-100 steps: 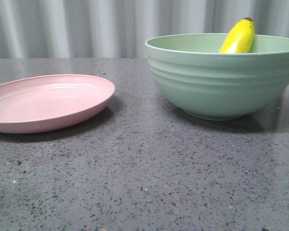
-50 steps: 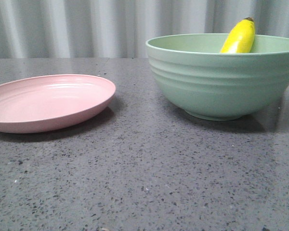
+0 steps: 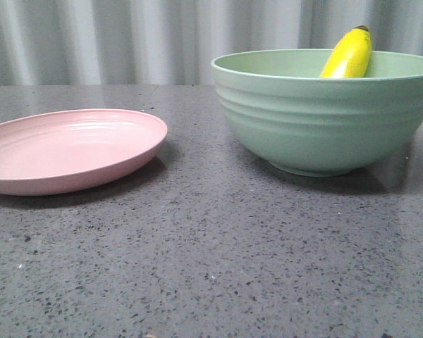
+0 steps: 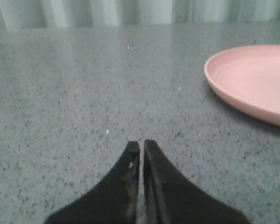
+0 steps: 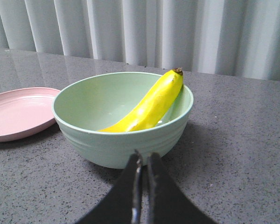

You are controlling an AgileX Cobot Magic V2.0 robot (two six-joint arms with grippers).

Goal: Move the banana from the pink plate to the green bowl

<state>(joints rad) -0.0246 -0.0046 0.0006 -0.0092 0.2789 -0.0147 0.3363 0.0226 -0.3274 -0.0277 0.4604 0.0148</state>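
The yellow banana (image 5: pixel 149 106) lies inside the green bowl (image 5: pixel 126 140), its dark tip leaning on the far rim. In the front view its upper end (image 3: pixel 349 54) sticks up above the bowl (image 3: pixel 324 120) at the right. The pink plate (image 3: pixel 67 149) sits bare at the left; it also shows in the left wrist view (image 4: pixel 256 84) and the right wrist view (image 5: pixel 16 112). My right gripper (image 5: pixel 143 158) is shut and holds nothing, just short of the bowl's near side. My left gripper (image 4: pixel 141 145) is shut and holds nothing, over bare table beside the plate.
The dark grey speckled table (image 3: pixel 211 267) carries plate and bowl with a gap between them. A pale pleated curtain (image 3: pixel 162 39) hangs behind the table's far edge.
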